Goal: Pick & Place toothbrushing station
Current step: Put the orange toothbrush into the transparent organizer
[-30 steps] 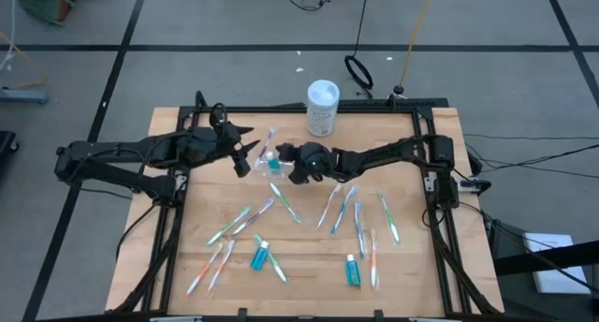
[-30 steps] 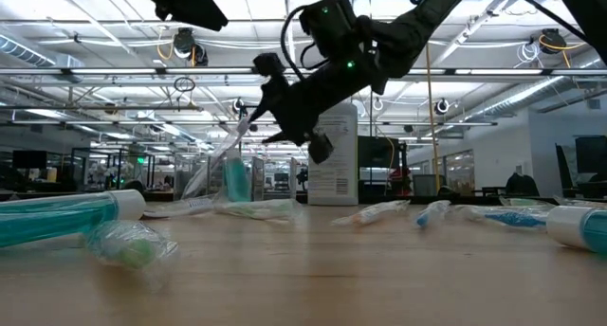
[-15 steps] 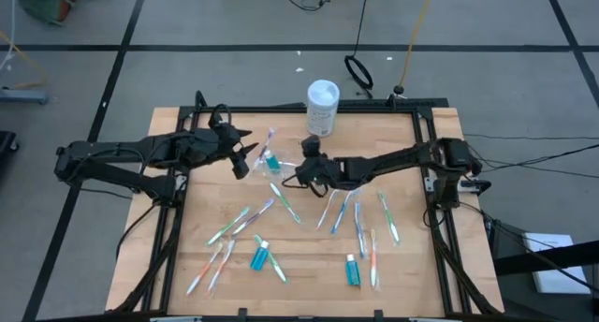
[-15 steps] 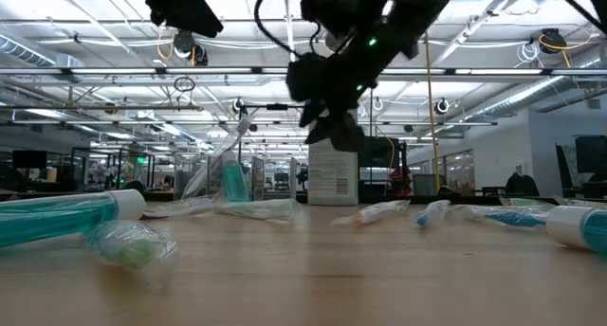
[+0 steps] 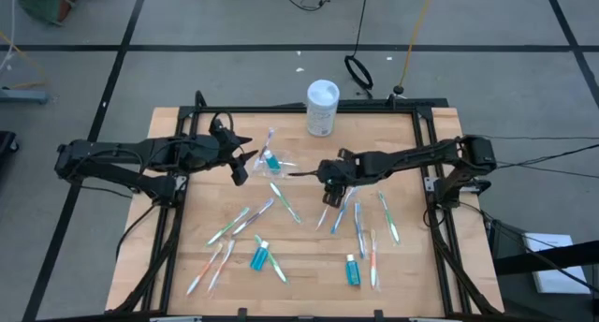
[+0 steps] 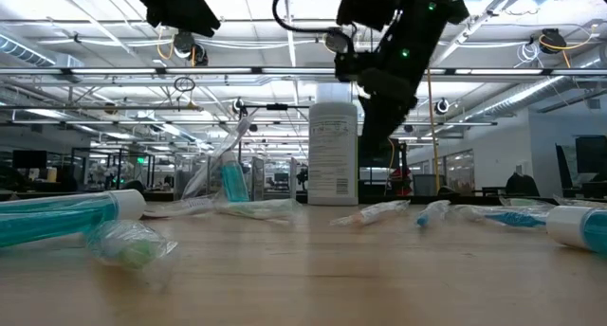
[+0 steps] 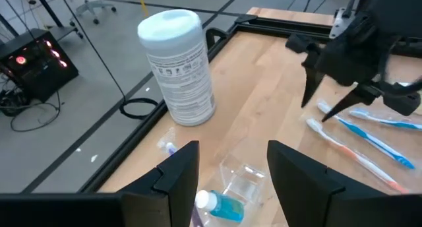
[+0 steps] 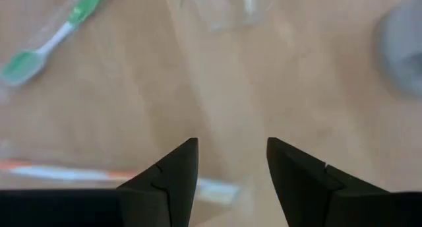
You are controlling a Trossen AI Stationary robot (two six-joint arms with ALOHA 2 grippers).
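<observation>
A small clear cup (image 5: pixel 277 160) sits at the table's far middle, with a teal toothpaste tube (image 5: pixel 270 160) and a toothbrush (image 5: pixel 270 138) at it; whether it stands or lies I cannot tell. My left gripper (image 5: pixel 241 159) hovers open just left of the cup (image 7: pixel 241 182), above the table. My right gripper (image 5: pixel 328 179) is open to the cup's right, pointing steeply down over bare wood (image 8: pixel 231 142) and raised off the table (image 6: pixel 377 141). Several toothbrushes (image 5: pixel 343 210) and two teal tubes (image 5: pixel 259 257) lie flat across the near half.
A white wipes canister (image 5: pixel 323 107) stands at the far edge behind the cup. A green toothbrush (image 8: pixel 46 39) and an orange one (image 8: pixel 59 171) lie close to my right gripper. A black frame (image 5: pixel 309 109) rims the table.
My right gripper has drawn away from the cup toward the table's right edge, rolling about its own axis and tipping to point more steeply down. The cup, tube and brushes have stayed put.
</observation>
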